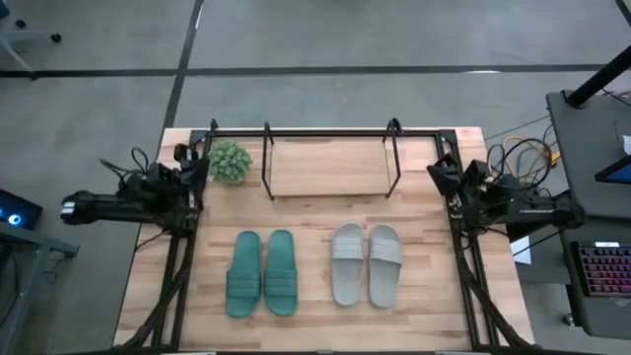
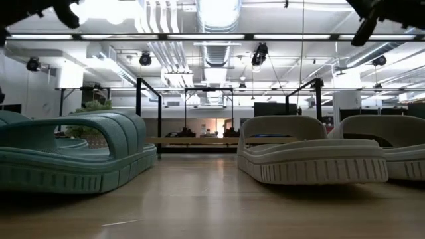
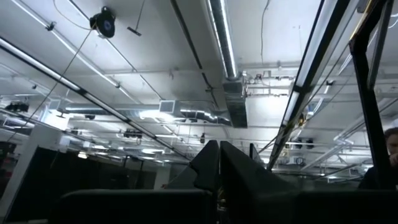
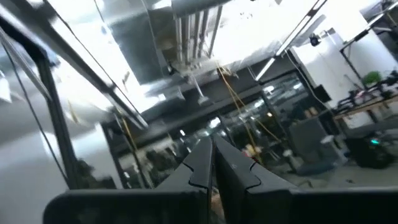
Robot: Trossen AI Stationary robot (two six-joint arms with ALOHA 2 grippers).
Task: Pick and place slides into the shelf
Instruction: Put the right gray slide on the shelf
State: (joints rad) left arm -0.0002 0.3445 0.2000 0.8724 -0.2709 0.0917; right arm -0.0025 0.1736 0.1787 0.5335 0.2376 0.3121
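Teal slides [image 2: 73, 153] nearest; shelf [image 1: 330, 163] holds nothing; both hands closed, empty.

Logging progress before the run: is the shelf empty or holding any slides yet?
Empty. From above, the shelf shows only its bare wooden base; all four slides lie on the table in front of it.

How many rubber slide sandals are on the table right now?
4: a teal-green pair, left slide and right slide, beside a pale grey-white pair, all before the black wire shelf. None seem hidden.
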